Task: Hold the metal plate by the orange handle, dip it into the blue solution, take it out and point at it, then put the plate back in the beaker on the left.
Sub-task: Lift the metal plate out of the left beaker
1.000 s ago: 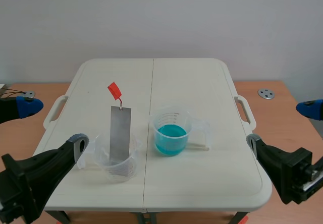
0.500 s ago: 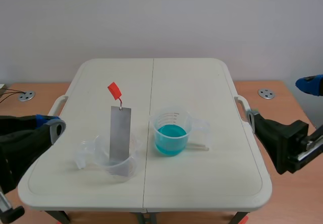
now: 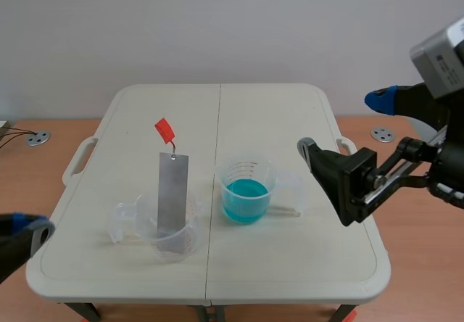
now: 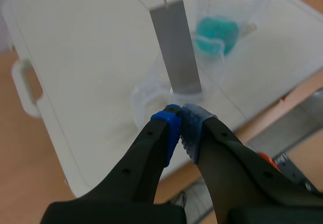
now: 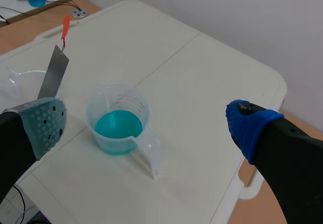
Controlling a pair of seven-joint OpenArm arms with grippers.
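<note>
Metal plate: grey strip standing near upright, slightly tilted, in the clear beaker on the left half of the white table. Its lower end is inside the beaker, and the orange handle is at the top on a thin wire.

Second beaker: holds the blue solution and stands just right of the plate, apart from it.


Round metal disc: on the wooden surface right of the table.

Left gripper: pads pressed together on nothing, low at the table's near left corner. The plate and its beaker are just ahead of the tips.

Right gripper: fingers spread wide, raised over the table's right side. The blue beaker stands between it and the plate, which is well apart.
</note>
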